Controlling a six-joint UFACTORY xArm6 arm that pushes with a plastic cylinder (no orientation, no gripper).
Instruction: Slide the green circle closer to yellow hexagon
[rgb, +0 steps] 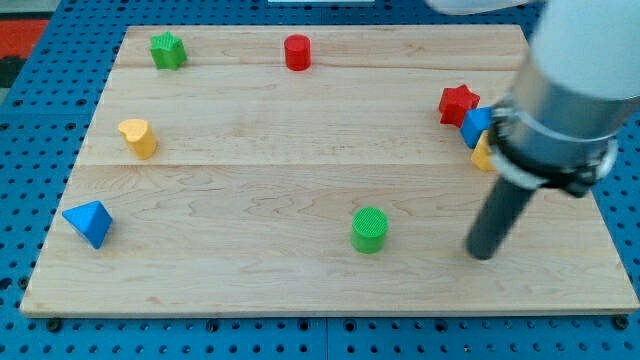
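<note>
The green circle (369, 229) is a short green cylinder on the wooden board, below the middle. The yellow hexagon (483, 154) lies at the view's right, mostly hidden behind the arm, touching a blue block (475, 126). My tip (482, 254) rests on the board to the right of the green circle, slightly lower, about a hundred pixels away. It is below the yellow hexagon. It touches no block.
A red star (458, 104) sits just left of the blue block. A red cylinder (297, 52) and a green star (168, 50) are at the top. A yellow heart (139, 137) and a blue triangle (89, 222) are at the left. The board's edge (320, 312) runs along the bottom.
</note>
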